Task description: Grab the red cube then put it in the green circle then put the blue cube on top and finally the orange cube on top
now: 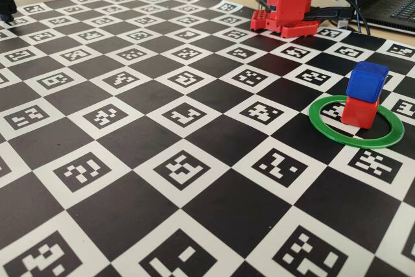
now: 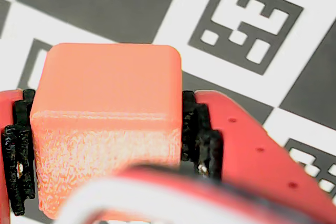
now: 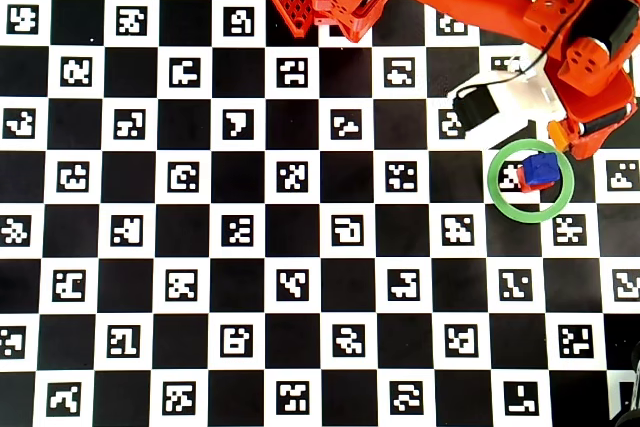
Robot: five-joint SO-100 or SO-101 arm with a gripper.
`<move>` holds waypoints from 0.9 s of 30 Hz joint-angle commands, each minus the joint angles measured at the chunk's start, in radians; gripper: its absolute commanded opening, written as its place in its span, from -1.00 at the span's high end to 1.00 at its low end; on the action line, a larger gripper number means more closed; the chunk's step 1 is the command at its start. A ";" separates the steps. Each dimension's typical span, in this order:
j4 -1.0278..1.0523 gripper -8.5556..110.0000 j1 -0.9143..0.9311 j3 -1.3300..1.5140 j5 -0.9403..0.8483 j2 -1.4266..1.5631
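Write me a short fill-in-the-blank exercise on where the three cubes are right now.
1. The blue cube sits on top of the ____ cube.
2. The red cube stands inside the green ____.
3. The gripper is shut on the ____ cube.

Missing words: red; circle; orange

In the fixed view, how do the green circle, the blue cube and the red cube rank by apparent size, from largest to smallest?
1. The green circle, clearly the widest.
2. and 3. The blue cube and the red cube look alike; the blue one sits on the red one and hides its top, so I do not rank them.
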 commanded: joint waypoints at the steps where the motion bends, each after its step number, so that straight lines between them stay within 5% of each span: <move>1: -0.032 0.61 0.012 -0.017 0.028 0.006; 27: -0.120 0.61 -0.011 -0.005 0.209 -0.098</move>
